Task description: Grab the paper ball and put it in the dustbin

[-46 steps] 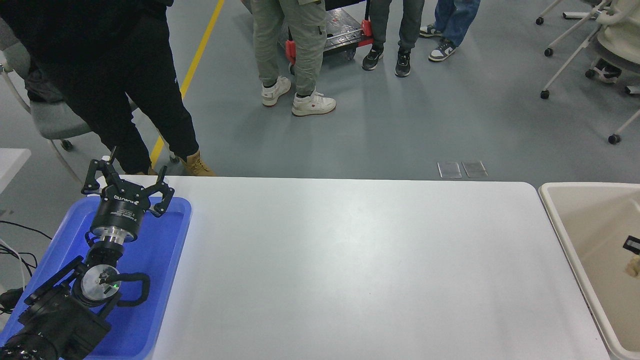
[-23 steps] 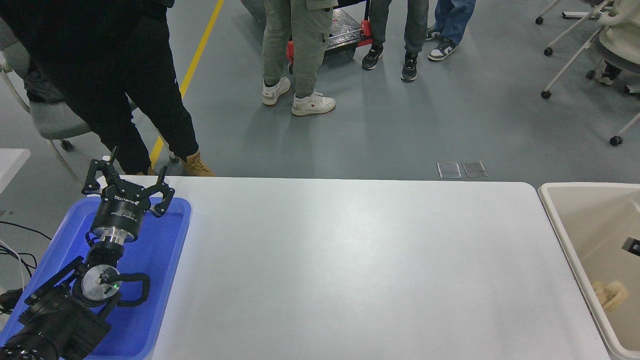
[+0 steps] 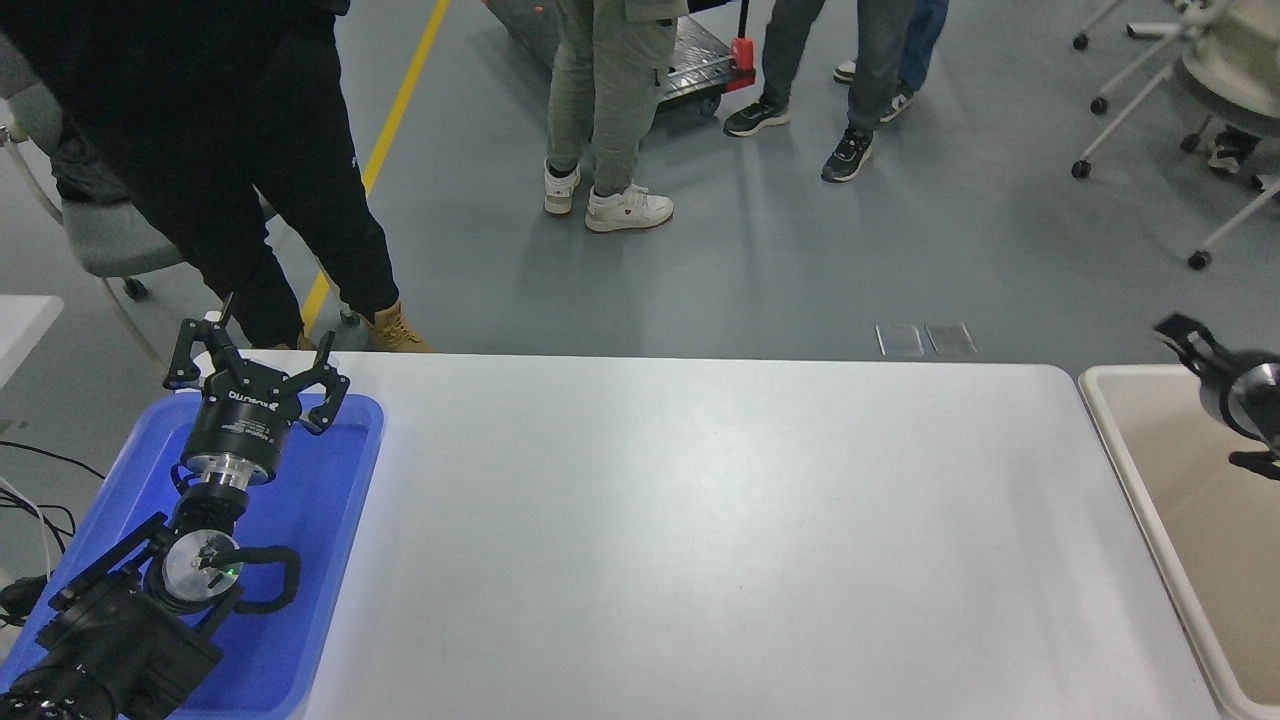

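Head view shows the right gripper (image 3: pixel 1195 352) at the right edge, hanging over the far part of the dustbin (image 3: pixel 1120 440), with only a blurred black tip and a bit of silver wrist in sight; whether its jaws are apart or closed cannot be told, and nothing can be seen in them. The paper ball does not show anywhere: not on the table (image 3: pixel 720 530), not in the visible strip of the dustbin, whose floor reads as bare beige as far as the edge of the picture. Since most of the tub lies outside the view, the ball may sit there unseen, and its direction from the claw and its long axis cannot be judged. The right arm is plainly the nearer one to the tub; the left gripper (image 3: pixel 255 372) is parked well apart at the lower left above the blue tray (image 3: pixel 330 560), its fingers spread wide and empty. By the look of it, the drop is either done or out of sight. Beyond the table's far edge is a grey floor with a yellow line (image 3: pixel 385 130), the legs of several people (image 3: pixel 600 110), a cart (image 3: pixel 700 60) and some wheeled chairs (image 3: pixel 1150 110).
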Robot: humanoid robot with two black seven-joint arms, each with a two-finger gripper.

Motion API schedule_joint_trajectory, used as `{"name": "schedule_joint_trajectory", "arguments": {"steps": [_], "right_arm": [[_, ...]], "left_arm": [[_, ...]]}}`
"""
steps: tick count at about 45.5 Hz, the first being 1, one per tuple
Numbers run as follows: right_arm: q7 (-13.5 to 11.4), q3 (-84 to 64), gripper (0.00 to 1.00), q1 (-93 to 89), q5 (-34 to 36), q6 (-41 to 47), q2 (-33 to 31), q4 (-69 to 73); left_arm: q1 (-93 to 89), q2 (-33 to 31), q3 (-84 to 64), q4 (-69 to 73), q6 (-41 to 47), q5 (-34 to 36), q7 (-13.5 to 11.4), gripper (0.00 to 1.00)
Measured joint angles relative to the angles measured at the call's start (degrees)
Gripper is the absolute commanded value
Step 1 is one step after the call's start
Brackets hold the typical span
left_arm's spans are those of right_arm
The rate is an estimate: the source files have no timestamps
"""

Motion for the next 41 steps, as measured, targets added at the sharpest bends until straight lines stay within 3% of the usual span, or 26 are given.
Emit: {"name": "schedule_joint_trajectory", "arguments": {"steps": [11,28,41], "right_arm": [[2.1,14.0,1.00,1.1,0.0,0.0,0.7,4.7],[13.8,44.4,1.00,-6.1,0.0,-0.2,5.8,16.2],[18.4,58.1,1.00,-11.8,0.0,-0.3,11.4,19.4]], "left_arm": [[0.0,0.0,0.0,0.0,0.0,0.0,0.0,1.00],[0.0,0.0,0.0,0.0,0.0,0.0,0.0,1.00],[0.0,0.0,0.0,0.0,0.0,0.0,0.0,1.00]]}}
